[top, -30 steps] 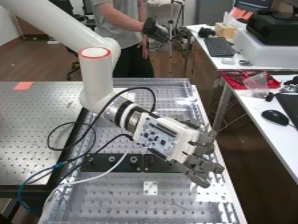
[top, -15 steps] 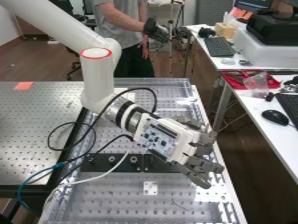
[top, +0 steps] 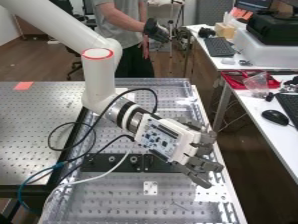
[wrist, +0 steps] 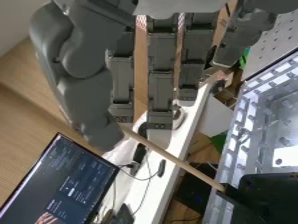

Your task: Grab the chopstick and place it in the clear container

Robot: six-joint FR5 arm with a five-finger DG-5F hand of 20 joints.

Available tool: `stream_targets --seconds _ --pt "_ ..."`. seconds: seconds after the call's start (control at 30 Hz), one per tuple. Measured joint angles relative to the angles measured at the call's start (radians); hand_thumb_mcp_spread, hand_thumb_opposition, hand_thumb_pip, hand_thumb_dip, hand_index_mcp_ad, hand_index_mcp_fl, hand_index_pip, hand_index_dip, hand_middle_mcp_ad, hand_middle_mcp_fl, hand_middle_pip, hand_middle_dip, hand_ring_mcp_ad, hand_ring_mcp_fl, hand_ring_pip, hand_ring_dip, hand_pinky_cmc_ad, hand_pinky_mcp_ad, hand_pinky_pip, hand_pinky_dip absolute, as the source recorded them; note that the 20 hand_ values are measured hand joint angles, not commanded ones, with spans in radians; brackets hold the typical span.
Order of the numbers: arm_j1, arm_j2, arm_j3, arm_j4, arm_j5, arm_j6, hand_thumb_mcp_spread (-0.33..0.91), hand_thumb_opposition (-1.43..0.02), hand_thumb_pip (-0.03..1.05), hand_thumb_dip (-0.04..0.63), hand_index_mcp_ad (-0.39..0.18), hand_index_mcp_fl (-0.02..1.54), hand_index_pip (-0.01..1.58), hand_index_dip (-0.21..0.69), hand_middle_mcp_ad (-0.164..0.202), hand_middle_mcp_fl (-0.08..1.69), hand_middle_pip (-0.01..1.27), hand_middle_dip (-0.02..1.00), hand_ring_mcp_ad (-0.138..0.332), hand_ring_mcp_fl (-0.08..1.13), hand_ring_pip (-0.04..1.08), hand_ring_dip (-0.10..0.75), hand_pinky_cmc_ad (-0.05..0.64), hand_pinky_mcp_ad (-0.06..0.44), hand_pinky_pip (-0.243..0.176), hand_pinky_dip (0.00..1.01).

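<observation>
"How is the arm posed in the high view?"

"The white arm [top: 98, 75] comes in from the upper left and slants down, its hand [top: 199, 162] above a perforated metal bench [top: 100, 200], fingers towards the white desk [top: 256, 107] side."

"And the surroundings?"

"A second perforated bench [top: 40, 125] stands alongside, one orange sticker [top: 24, 85] on it. Black cables, one blue cable [top: 33, 180] and one white cable [top: 103, 172] loop near the arm. Beyond the bench are two keyboards [top: 219, 46], one computer mouse [top: 275, 117] and one red tray [top: 233, 78]."

"What about the wrist view?"

"There the hand [wrist: 159, 85] is open by one wooden chopstick [wrist: 176, 160], one end near the thumb and the fingertips. The stick slopes away, its other end beside a dark object [wrist: 266, 195]."

"And behind it?"

"One monitor [wrist: 63, 180], the white desk, a wood-grain surface [wrist: 26, 120], and a perforated metal edge."
</observation>
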Motion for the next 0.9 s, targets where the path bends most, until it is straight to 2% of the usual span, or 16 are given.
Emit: stream_targets --seconds 0.2,0.37,0.47,0.5,0.8,0.9 --pt "0.001 -0.002 0.004 -0.003 0.002 -0.002 0.62 -0.95 0.52 0.305 -0.180 0.60 1.31 0.017 0.063 0.80 0.61 0.61 0.066 0.48 0.08 0.415 0.276 0.202 -0.059 0.18" --pt "0.002 -0.003 0.007 0.000 0.006 -0.008 0.64 -0.97 0.50 0.298 -0.204 0.64 1.31 0.031 0.063 0.85 0.61 0.61 0.070 0.47 0.09 0.415 0.279 0.199 -0.063 0.18" --pt "0.002 -0.004 0.009 0.002 0.010 -0.014 0.66 -0.97 0.50 0.298 -0.206 0.66 1.31 0.033 0.059 0.92 0.68 0.64 0.070 0.51 0.10 0.426 0.288 0.199 -0.042 0.18" --pt "0.003 -0.005 0.010 0.002 0.010 -0.018 0.66 -0.97 0.50 0.298 -0.202 0.66 1.31 0.033 0.049 0.91 0.69 0.64 0.066 0.51 0.10 0.426 0.290 0.202 -0.042 0.18" --pt "0.003 -0.006 0.017 0.004 0.008 -0.045 0.66 -1.01 0.50 0.298 -0.204 0.74 1.25 0.033 0.042 0.96 0.69 0.64 0.072 0.53 0.10 0.426 0.304 0.199 -0.042 0.18" --pt "0.004 -0.005 0.017 0.011 0.018 -0.060 0.68 -1.00 0.50 0.298 -0.168 0.77 1.23 0.035 0.042 0.98 0.69 0.64 0.073 0.58 0.10 0.426 0.316 0.197 -0.042 0.18"
